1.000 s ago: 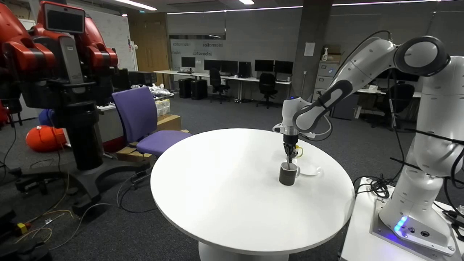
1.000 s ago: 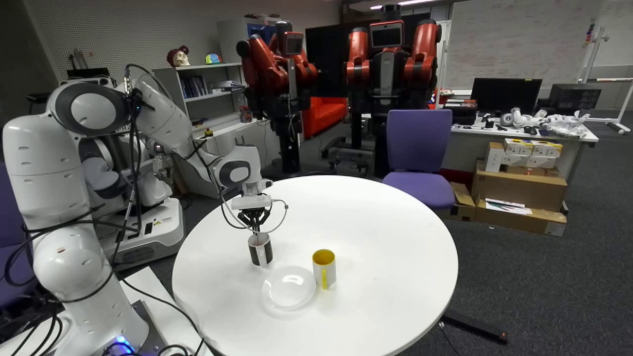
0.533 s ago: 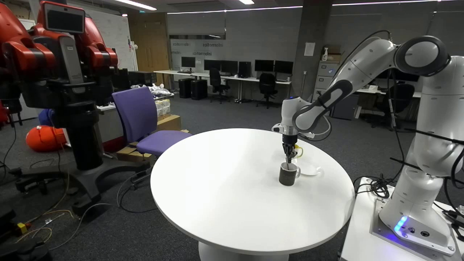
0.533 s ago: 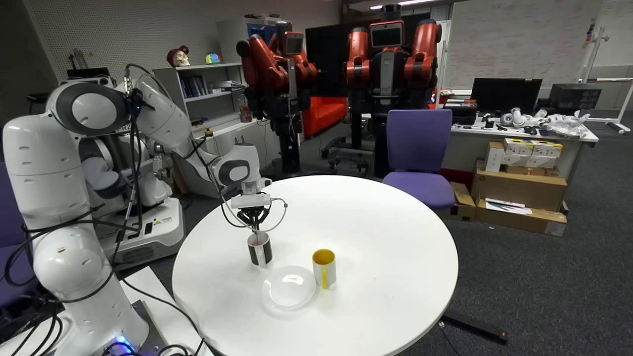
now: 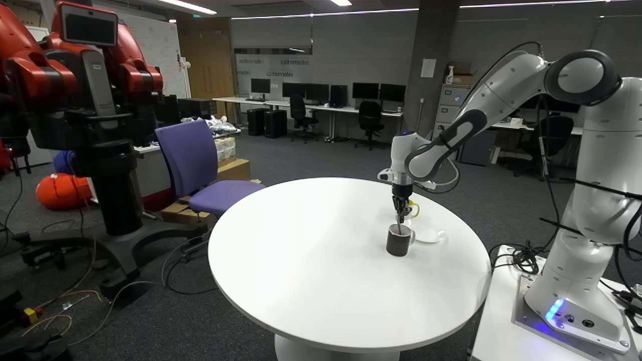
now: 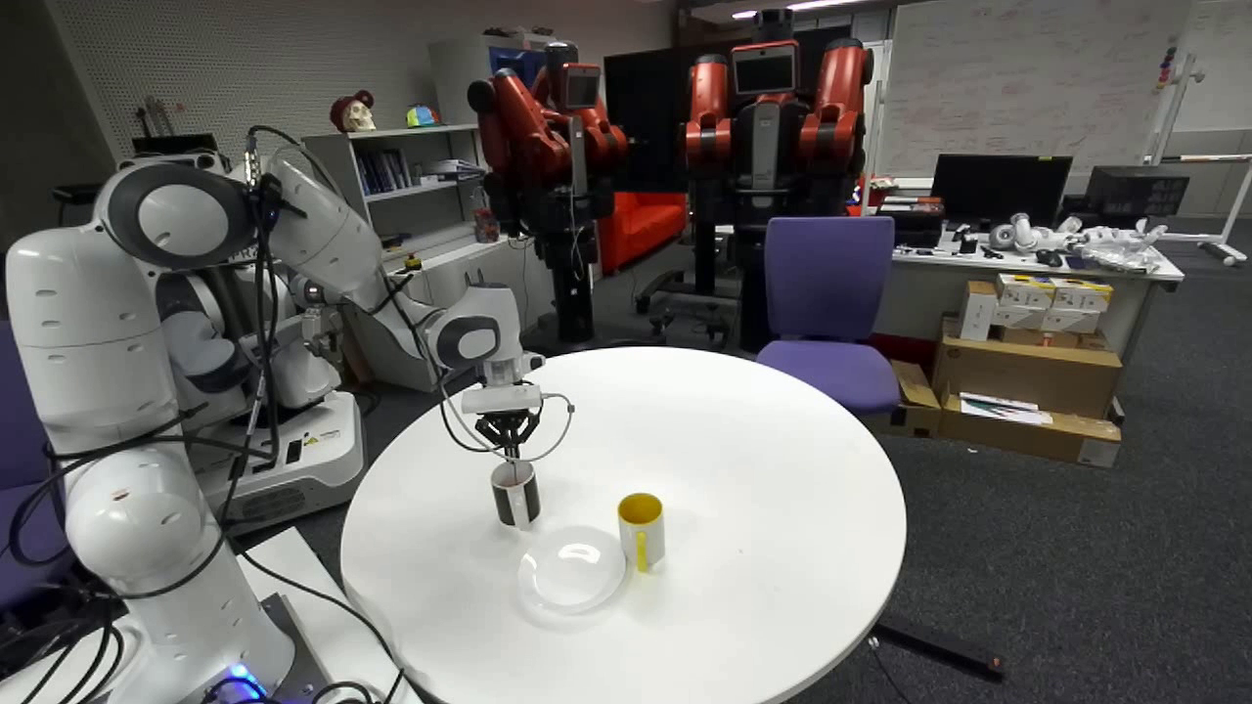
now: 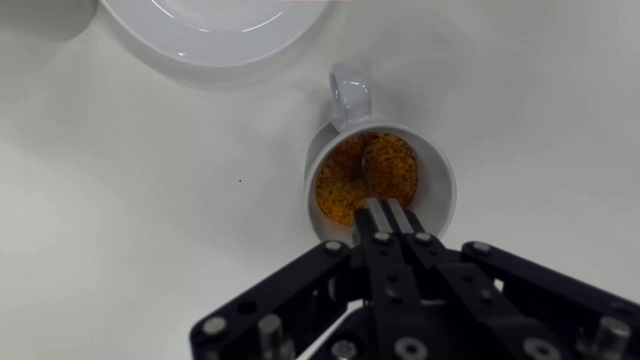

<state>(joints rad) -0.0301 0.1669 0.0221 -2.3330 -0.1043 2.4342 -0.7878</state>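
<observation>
My claw [image 7: 383, 202] drifts slightly sideways, pinching a slim utensil [image 5: 399, 228] — held end-down inside the dark mug [image 5: 397, 244], apparently to reach its amber contents [image 7: 346, 186].

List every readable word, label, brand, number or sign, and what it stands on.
"informatics", mirrored, repeated, on the glass wall.
Whiteboard: handwriting too faint.
White boxes, red robot torso, pillar notice: any print too small.
White mobile base: yellow sticker too small.
Beside robot arm: lettering blurred, partly hidden.
Dark mug, yellow-handled mug, plate: nothing legible.
</observation>
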